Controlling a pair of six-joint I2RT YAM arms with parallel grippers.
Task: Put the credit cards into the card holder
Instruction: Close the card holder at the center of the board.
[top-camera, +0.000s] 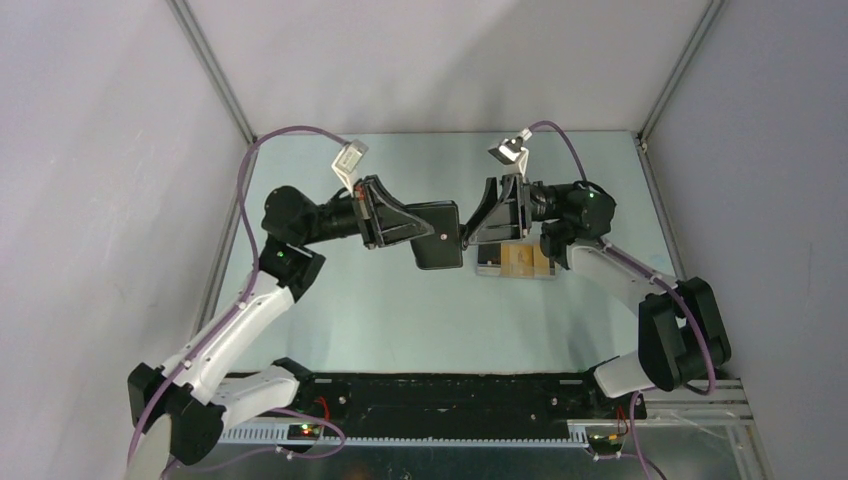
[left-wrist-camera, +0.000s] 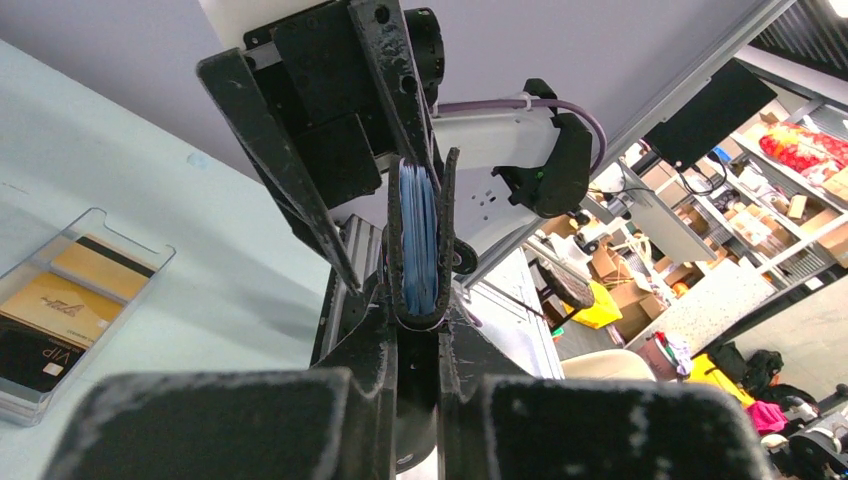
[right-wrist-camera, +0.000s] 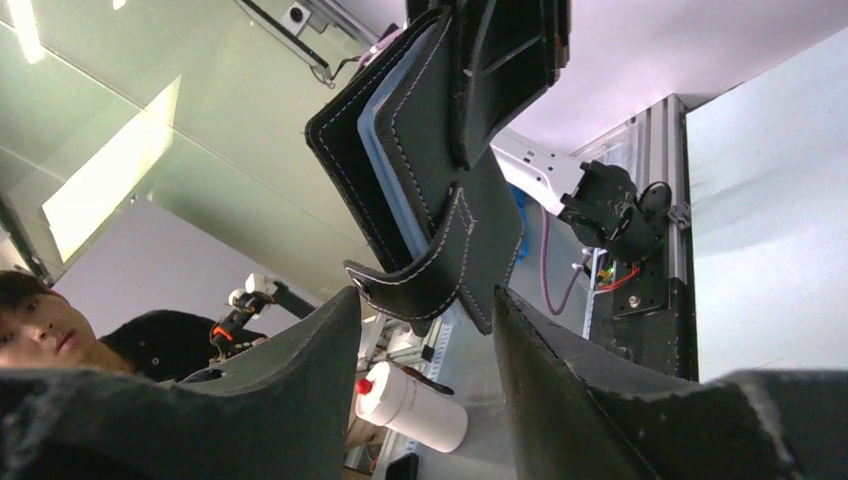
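The left hand (top-camera: 428, 235), clamped shut on the card holder (top-camera: 445, 255), held it aloft, apparently so the part-open right hand (right-wrist-camera: 425, 300), straddling its flap (right-wrist-camera: 420, 280), could spread it, while the credit cards (left-wrist-camera: 70, 300) lay in a tray (left-wrist-camera: 130, 235) below it.

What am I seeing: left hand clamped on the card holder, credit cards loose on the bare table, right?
Not loose: the credit cards lie in a clear tray, per the left wrist view. The left hand is clamped on the card holder.
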